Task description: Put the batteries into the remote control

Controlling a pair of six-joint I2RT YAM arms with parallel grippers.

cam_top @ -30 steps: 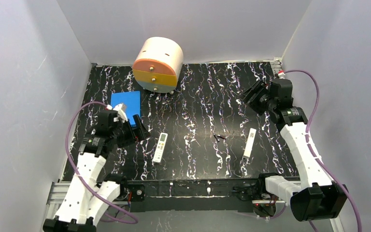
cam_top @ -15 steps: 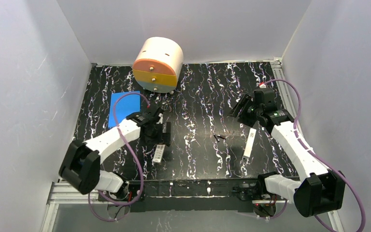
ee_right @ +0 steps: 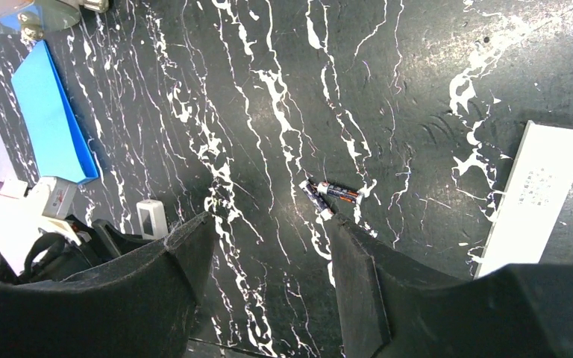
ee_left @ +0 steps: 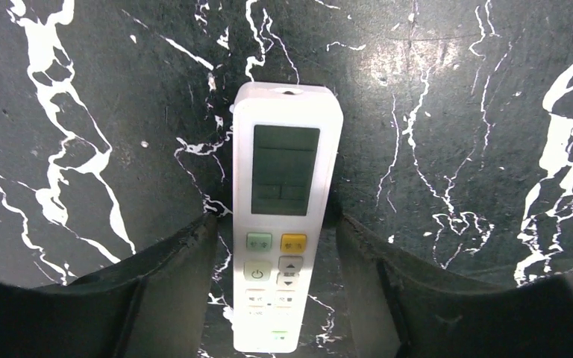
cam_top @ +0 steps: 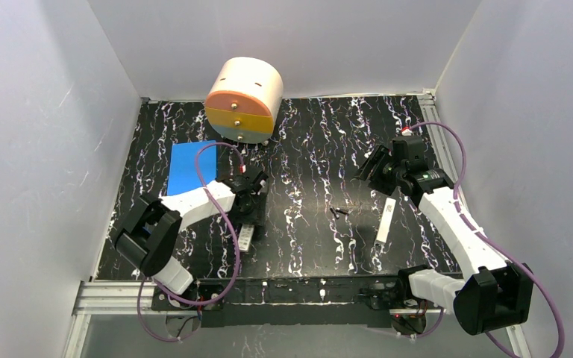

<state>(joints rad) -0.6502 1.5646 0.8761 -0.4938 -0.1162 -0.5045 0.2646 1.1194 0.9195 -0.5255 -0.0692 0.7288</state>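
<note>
With jaws not yet clamped, the left gripper (ee_left: pixel 274 224) is straddling the face-up remote control (ee_left: pixel 285 186) on the table (cam_top: pixel 306 171), probably needing next to squeeze and flip it, while the spread, empty right gripper (ee_right: pixel 270 222) is hovering over the batteries (ee_right: pixel 333 194).

- The black, white-veined counter (cam_top: pixel 310 149) carries a round cream drawer unit (cam_top: pixel 244 101) at its far edge, with orange, yellow and blue fronts.
- A blue sheet (cam_top: pixel 189 165) lies flat at the far left.
- The left gripper (cam_top: pixel 252 215) is down over the far end of the remote control (cam_top: pixel 245 239); only the remote's near part shows.
- The batteries (cam_top: pixel 338 212) lie together near the middle, apart from the remote.
- A white bar (cam_top: pixel 386 221) lies to their right.
- The right gripper (cam_top: pixel 375 162) hangs beyond the bar's far end, fingers apart.
</note>
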